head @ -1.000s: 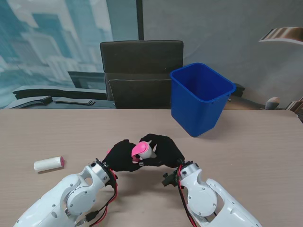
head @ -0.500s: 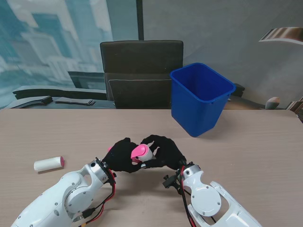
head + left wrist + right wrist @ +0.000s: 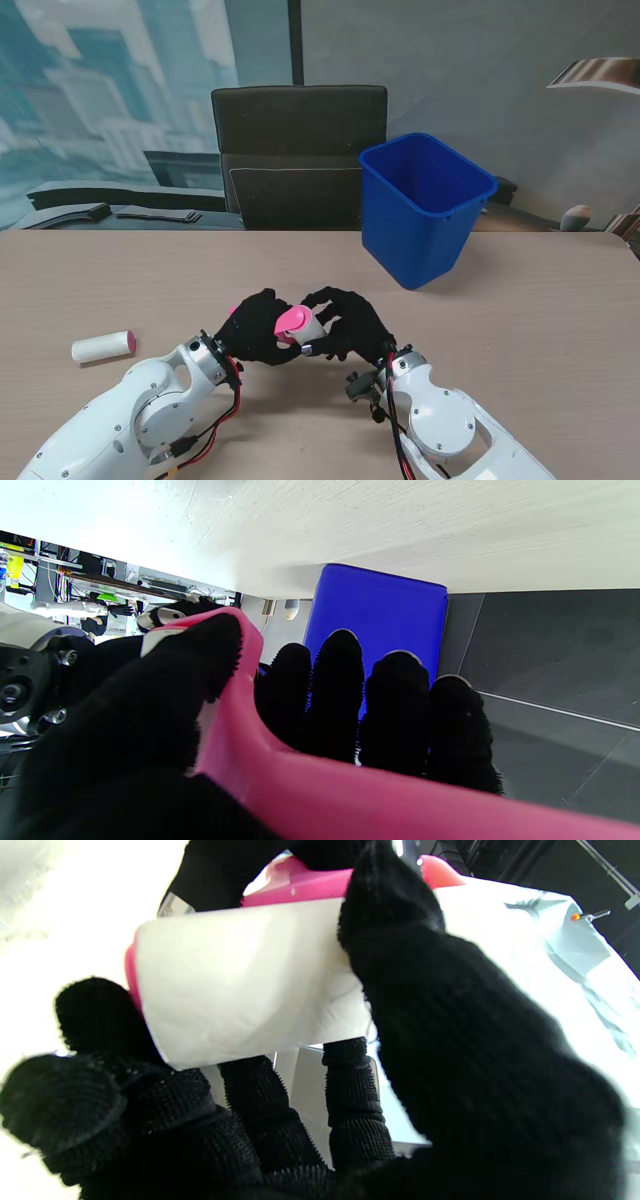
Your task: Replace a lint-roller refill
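The pink lint roller (image 3: 295, 320) is held between both black-gloved hands at the table's middle. My left hand (image 3: 258, 327) is shut on its pink handle (image 3: 320, 785). My right hand (image 3: 345, 320) is shut on the white roll (image 3: 245, 980) that sits on the roller's head (image 3: 313, 327); thumb and fingers wrap around it in the right wrist view. A spare white refill (image 3: 103, 346) with a pink end lies on the table far to the left, apart from both hands.
A blue bin (image 3: 424, 206) stands at the table's far edge, to the right of the hands; it also shows beyond the left fingers (image 3: 380, 615). A dark chair (image 3: 298, 155) stands behind the table.
Both hands have stayed closed on the roller. They have kept nearly the same place and the roller's pink head has tipped a little.
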